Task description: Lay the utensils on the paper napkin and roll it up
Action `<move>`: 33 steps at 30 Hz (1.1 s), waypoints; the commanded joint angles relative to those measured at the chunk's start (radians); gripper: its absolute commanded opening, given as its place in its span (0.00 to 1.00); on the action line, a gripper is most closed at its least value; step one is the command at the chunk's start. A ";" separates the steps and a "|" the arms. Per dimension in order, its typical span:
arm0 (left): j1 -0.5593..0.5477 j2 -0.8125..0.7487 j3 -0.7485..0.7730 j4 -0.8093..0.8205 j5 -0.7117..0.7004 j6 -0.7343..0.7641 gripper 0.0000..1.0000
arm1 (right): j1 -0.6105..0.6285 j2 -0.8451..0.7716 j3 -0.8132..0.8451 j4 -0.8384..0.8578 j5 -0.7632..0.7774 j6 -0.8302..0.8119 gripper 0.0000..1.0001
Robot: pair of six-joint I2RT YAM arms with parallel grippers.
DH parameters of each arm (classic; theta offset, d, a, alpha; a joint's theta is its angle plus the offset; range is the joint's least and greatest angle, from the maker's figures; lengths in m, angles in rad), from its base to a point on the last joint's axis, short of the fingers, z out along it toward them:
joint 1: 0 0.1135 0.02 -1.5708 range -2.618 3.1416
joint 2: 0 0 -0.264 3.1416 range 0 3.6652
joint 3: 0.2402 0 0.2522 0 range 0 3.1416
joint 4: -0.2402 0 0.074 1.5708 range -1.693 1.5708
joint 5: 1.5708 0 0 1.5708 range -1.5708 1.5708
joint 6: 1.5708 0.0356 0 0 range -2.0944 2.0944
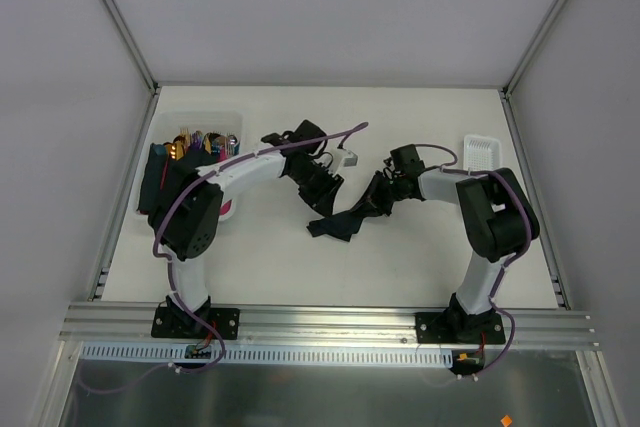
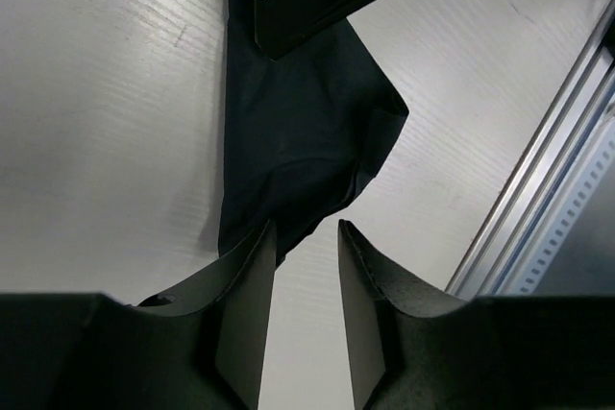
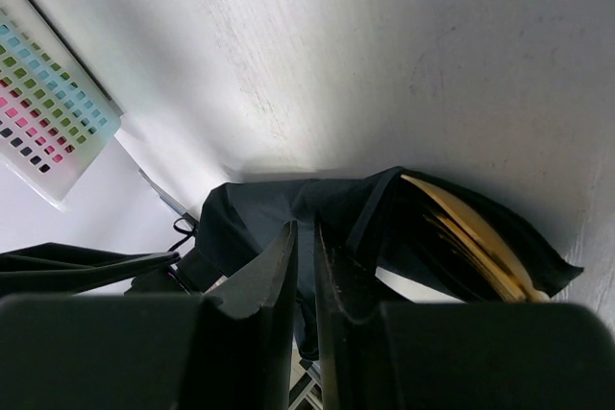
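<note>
The dark navy paper napkin (image 1: 338,223) lies crumpled mid-table between my two grippers. In the right wrist view the napkin (image 3: 255,218) is folded over gold-coloured utensils (image 3: 476,237), whose ends show inside the fold. My right gripper (image 3: 305,229) is shut on a pinch of the napkin; from above it (image 1: 381,195) sits at the napkin's right end. My left gripper (image 2: 306,229) is open and empty, and bare table shows between its fingers. The napkin's (image 2: 298,132) near edge lies at its left fingertip. From above the left gripper (image 1: 325,187) hovers over the napkin's upper left.
A white bin (image 1: 158,137) at far left holds more cutlery (image 1: 205,142) and dark and pink napkins. A small white perforated basket (image 1: 480,151) stands at the back right. The aluminium rail (image 2: 567,170) runs along the table's near edge.
</note>
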 commanded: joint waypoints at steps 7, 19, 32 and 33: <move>-0.049 -0.044 -0.111 -0.020 -0.047 0.156 0.26 | -0.016 0.039 -0.024 -0.060 0.038 -0.030 0.15; -0.126 -0.109 -0.247 -0.021 -0.110 0.236 0.22 | -0.027 0.050 -0.027 -0.060 0.043 -0.036 0.13; -0.077 -0.256 -0.099 -0.031 0.007 0.106 0.19 | -0.030 0.052 -0.032 -0.060 0.037 -0.054 0.12; -0.077 -0.234 -0.083 -0.030 0.007 0.090 0.19 | -0.029 0.052 -0.032 -0.059 0.037 -0.058 0.12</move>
